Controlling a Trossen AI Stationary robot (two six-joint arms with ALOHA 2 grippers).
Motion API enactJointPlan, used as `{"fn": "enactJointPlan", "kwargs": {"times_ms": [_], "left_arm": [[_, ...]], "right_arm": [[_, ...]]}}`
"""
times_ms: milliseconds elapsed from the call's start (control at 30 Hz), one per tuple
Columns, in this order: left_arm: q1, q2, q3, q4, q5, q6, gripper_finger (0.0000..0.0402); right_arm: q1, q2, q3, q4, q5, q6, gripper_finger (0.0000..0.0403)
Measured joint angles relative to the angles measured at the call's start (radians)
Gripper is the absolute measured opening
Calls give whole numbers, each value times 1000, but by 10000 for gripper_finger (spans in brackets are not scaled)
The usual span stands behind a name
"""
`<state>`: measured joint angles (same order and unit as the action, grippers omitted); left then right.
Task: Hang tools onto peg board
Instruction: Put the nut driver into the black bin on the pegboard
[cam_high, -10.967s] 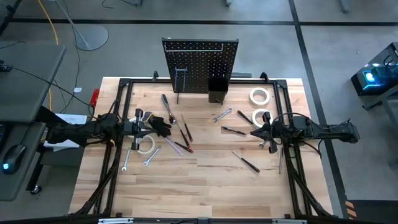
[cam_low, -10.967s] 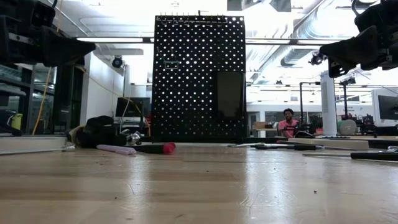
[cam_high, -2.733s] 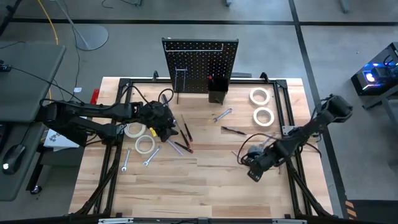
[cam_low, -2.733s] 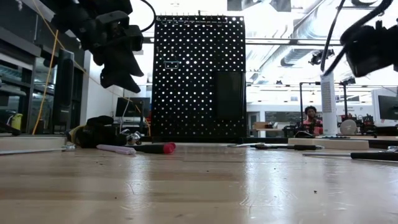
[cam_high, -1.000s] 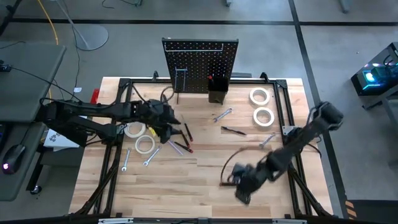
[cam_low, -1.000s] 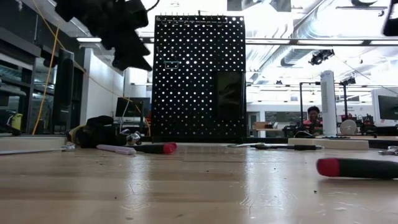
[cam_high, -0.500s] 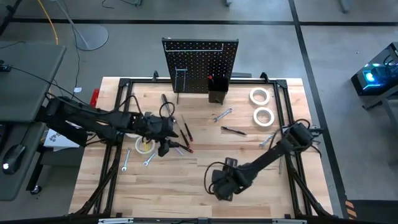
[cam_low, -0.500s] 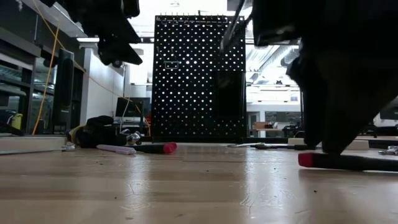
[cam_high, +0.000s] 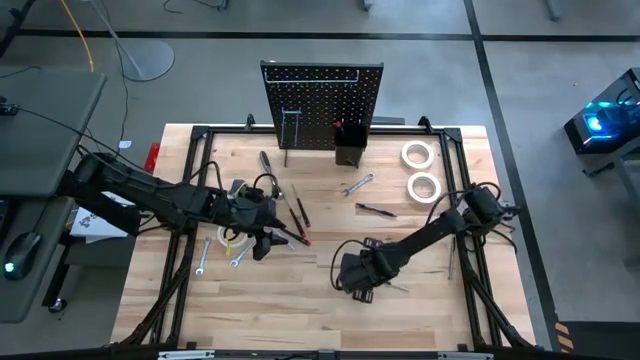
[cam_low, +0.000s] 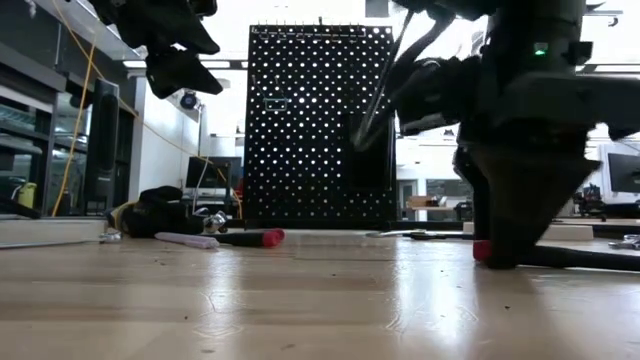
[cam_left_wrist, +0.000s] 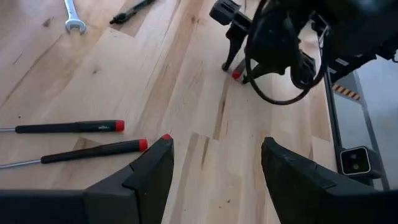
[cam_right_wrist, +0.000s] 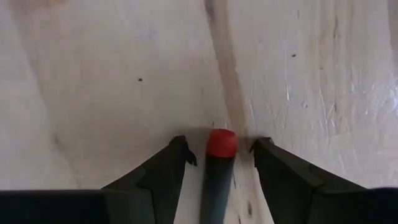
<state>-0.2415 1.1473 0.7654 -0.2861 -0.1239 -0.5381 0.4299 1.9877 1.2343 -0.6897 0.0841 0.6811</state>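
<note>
Two arms are working over the table at once. The right gripper (cam_right_wrist: 217, 163) is reaching down near the table's front middle, its fingers parted and straddling a red-capped screwdriver (cam_right_wrist: 219, 162) that is lying flat on the wood, apparently so they can close across the handle. The fingers are standing on either side of the handle with gaps showing, so nothing is gripped yet. The left gripper (cam_left_wrist: 214, 165) is hovering open and empty above the left half of the table, just short of two more red-tipped screwdrivers (cam_left_wrist: 93, 150), probably waiting. The peg board (cam_high: 322, 100) is standing upright at the table's far edge, well apart from both grippers.
</note>
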Motion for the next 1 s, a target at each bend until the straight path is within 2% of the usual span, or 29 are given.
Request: {"fn": "enactJointPlan", "kwargs": {"times_ms": [100, 167, 333, 567, 700, 767, 1000], "left_arm": [[-12, 0, 0, -3, 0, 8, 223], [-26, 0, 0, -3, 4, 17, 223], [-90, 0, 0, -2, 5, -26, 223], [-248, -7, 0, 2, -142, -144, 223], [-299, -37, 0, 39, -233, -180, 223], [-305, -59, 0, 65, -267, -181, 223], [-267, -172, 6, 106, -362, -117, 223]], "right_arm": [[-21, -13, -82, 92, -73, 50, 172], [-16, -20, -121, 137, -56, 91, 149], [9, -36, -152, 164, -43, 172, 28], [6, -38, -126, 125, 2, 271, 24], [-27, -99, -107, 80, 30, 288, 23], [-47, -144, -106, 40, 72, 290, 4], [-82, -316, -99, 80, 270, 329, 5]]}}
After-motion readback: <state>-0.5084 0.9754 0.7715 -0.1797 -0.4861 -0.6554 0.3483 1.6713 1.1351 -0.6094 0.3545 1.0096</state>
